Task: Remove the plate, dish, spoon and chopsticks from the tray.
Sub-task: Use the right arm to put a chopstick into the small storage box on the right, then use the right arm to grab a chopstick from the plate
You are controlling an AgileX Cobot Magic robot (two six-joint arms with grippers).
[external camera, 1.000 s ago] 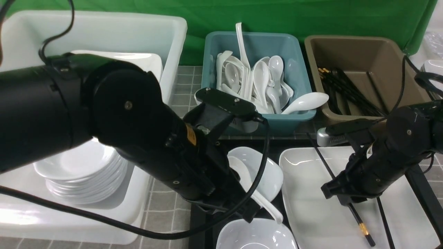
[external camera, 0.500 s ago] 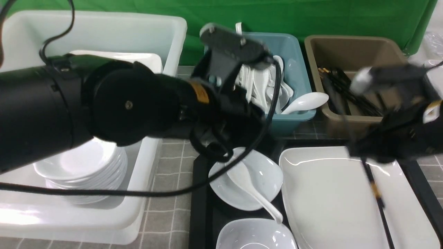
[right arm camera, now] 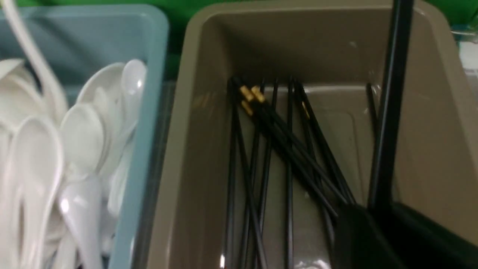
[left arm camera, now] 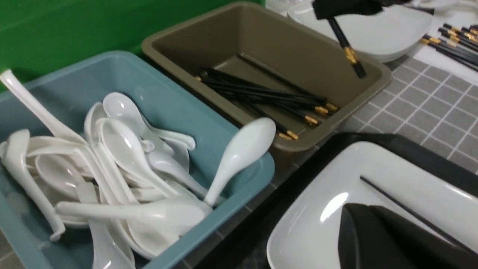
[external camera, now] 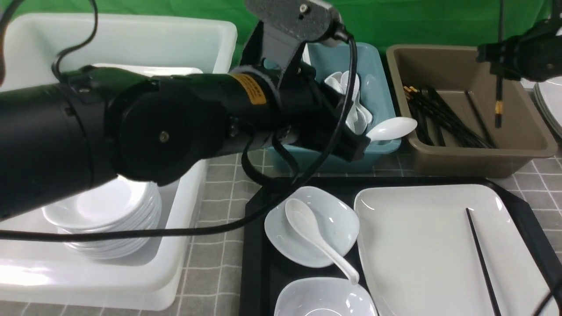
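On the black tray lies the large white plate with one black chopstick on it. To its left, the white spoon rests in a small white dish. A second dish sits at the front edge. My right gripper hangs over the brown tub, opening around the other chopstick, which points down, gold band low. My left gripper is shut and empty, raised in front of the teal tub.
The teal tub holds several white spoons. Several black chopsticks lie in the brown tub. A big white tub on the left holds stacked dishes. More plates stand at the far right.
My right gripper lifted one chopstick off the plate and carried it back over the brown tub. My left arm rose from the tray toward the teal tub.
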